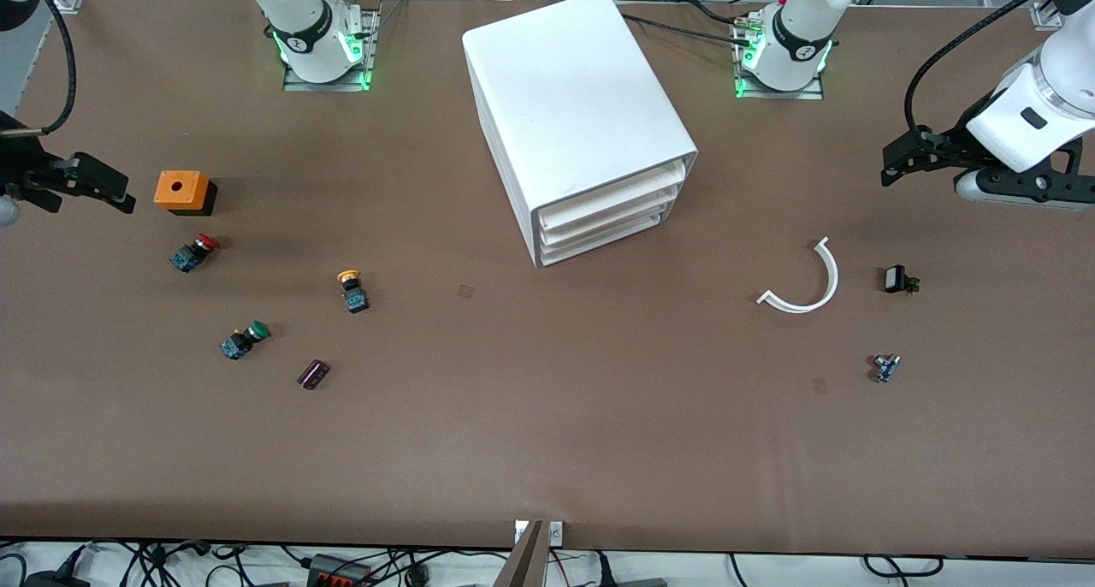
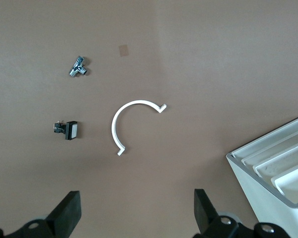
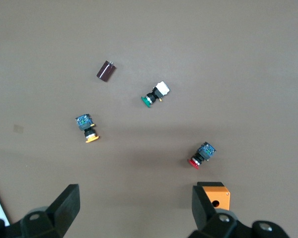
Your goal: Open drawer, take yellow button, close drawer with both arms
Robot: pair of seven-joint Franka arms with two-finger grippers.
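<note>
drawer (image 1: 612, 195) sitting closed at frame centre, button (image 1: 352, 290) lying on desk (image 1: 547, 433) centre-left, left hand (image 1: 896, 169) and right hand (image 1: 120, 195) hovering at frame edges, fingers apart, holding nothing

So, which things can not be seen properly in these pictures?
- Inside of the drawer: shut in its cabinet in the front view, contents hidden; left wrist view shows only a corner.
- Right gripper: front view's edge cuts off its body and arm.
- Orange box: partly covered by a finger in the right wrist view.
- Small metal part: too small to identify.
</note>
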